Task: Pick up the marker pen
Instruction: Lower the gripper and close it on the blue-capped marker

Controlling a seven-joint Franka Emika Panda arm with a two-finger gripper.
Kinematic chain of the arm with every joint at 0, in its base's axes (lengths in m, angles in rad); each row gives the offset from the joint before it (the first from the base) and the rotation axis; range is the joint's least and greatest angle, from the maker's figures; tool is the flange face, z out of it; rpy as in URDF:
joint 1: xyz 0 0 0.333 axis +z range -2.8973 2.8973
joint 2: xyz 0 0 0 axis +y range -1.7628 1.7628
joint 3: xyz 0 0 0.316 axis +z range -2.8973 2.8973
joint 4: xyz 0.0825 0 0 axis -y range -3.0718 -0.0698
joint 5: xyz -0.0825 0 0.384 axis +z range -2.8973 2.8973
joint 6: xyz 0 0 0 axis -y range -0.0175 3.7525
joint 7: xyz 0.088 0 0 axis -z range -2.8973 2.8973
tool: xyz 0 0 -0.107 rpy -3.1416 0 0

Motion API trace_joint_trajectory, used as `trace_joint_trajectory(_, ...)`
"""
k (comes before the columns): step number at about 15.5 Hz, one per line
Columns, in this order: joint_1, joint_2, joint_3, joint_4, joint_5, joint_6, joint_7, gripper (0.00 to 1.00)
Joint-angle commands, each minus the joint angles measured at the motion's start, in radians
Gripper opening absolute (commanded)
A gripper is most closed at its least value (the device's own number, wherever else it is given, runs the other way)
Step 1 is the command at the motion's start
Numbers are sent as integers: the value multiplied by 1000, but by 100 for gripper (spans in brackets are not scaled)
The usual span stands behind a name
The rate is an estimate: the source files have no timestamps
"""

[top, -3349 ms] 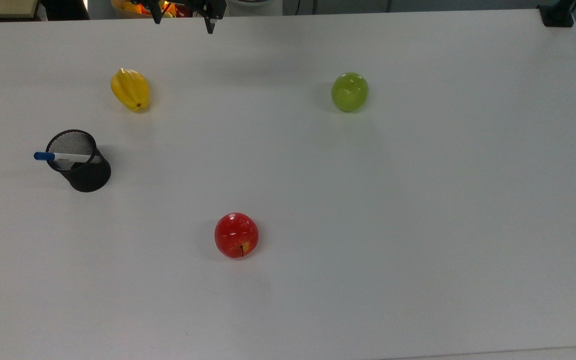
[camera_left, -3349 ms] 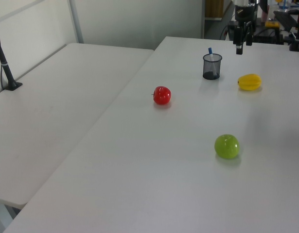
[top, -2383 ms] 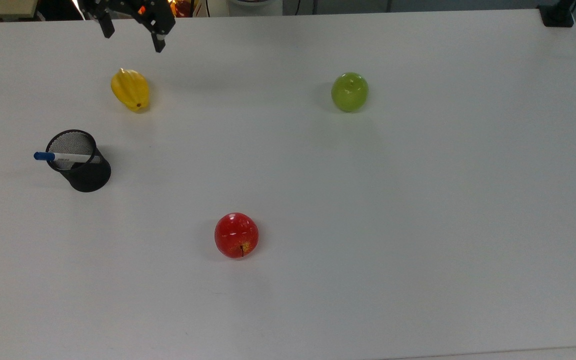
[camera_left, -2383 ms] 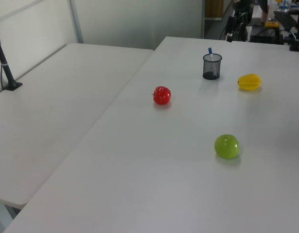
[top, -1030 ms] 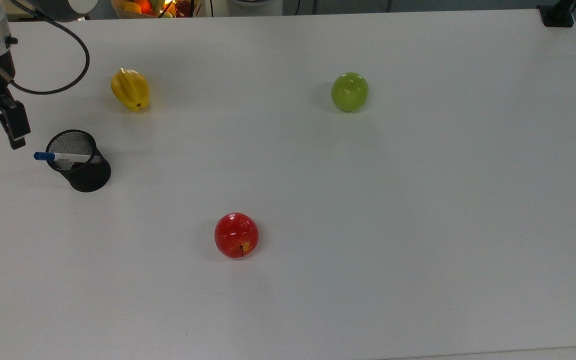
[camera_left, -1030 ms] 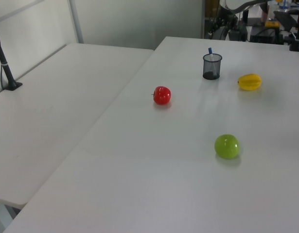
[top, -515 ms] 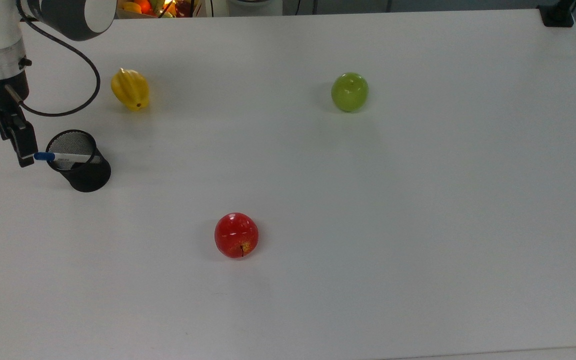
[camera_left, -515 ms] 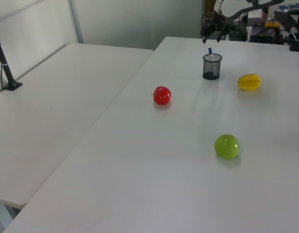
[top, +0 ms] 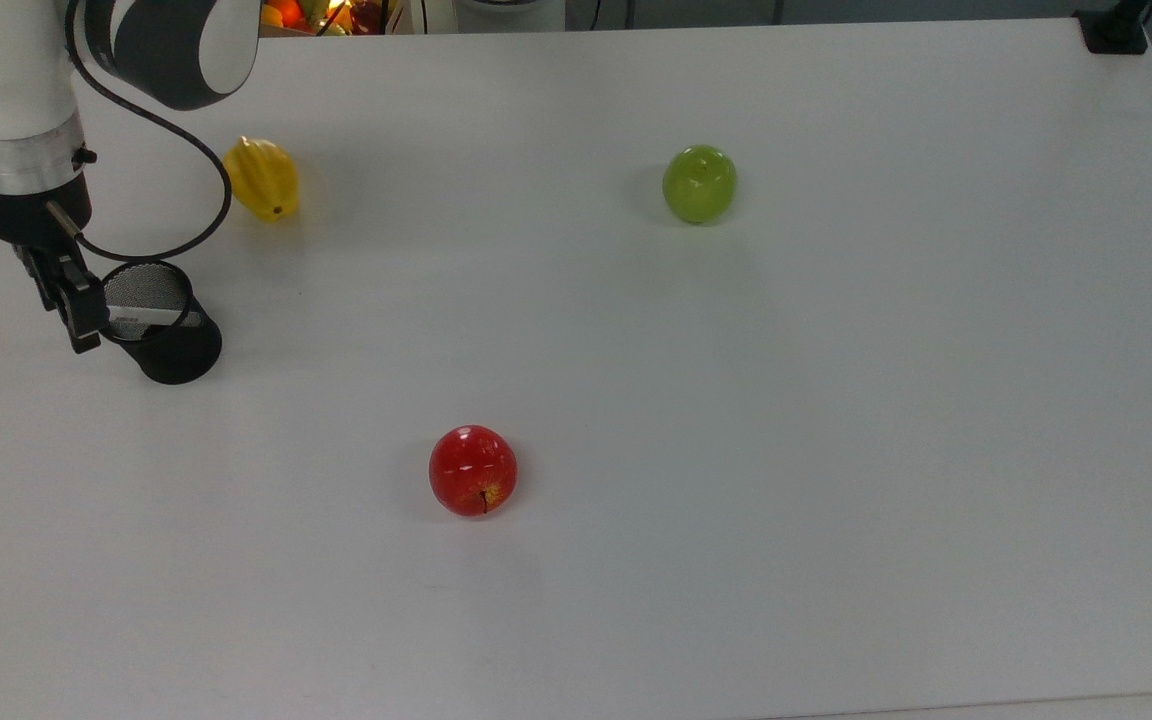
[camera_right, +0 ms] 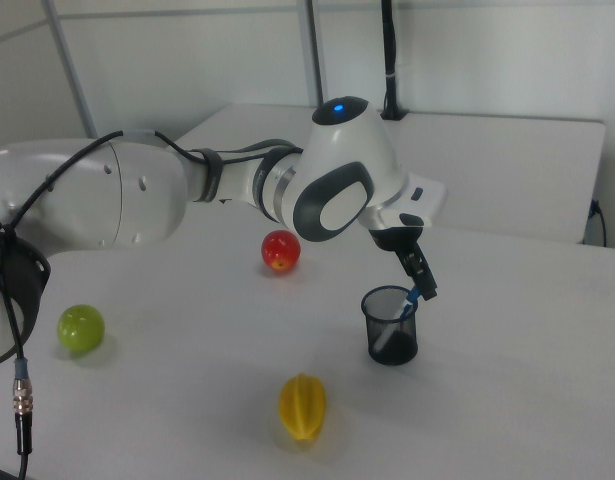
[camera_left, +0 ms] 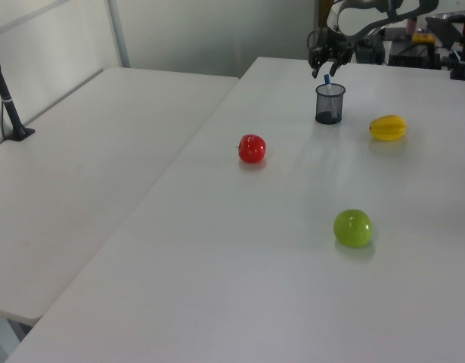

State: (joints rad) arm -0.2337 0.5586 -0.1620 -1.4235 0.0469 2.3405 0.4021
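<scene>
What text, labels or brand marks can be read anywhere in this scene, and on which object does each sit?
None can be read.
Marker pen in the black mesh cup: a small dark label sits on its white barrel, too small to read.
Red apple, green apple, yellow star fruit, white table and the robot arm: no print visible.

A black mesh cylindrical pen cup [top: 168,335], a yellow ridged star fruit [top: 261,180], a shiny green apple [top: 699,184] and a glossy red apple [top: 473,470] are borne, well apart, by the wide white desk [top: 836,450].
</scene>
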Motion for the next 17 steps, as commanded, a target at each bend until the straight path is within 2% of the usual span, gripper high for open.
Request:
trace_joint_trajectory(1, 11, 6, -5, 6, -16, 10, 14, 50)
trace_joint_trajectory(3, 13, 6, -5, 6, -16, 8, 12, 38)
trace_joint_trajectory(7, 14, 1, -5, 5, -18, -4, -14, 27)
trace_joint_trajectory(11, 14, -6, -5, 5, -15, -55, -86, 9)
trace_joint_trajectory(17, 14, -34, -5, 6, 1, -113, -140, 4)
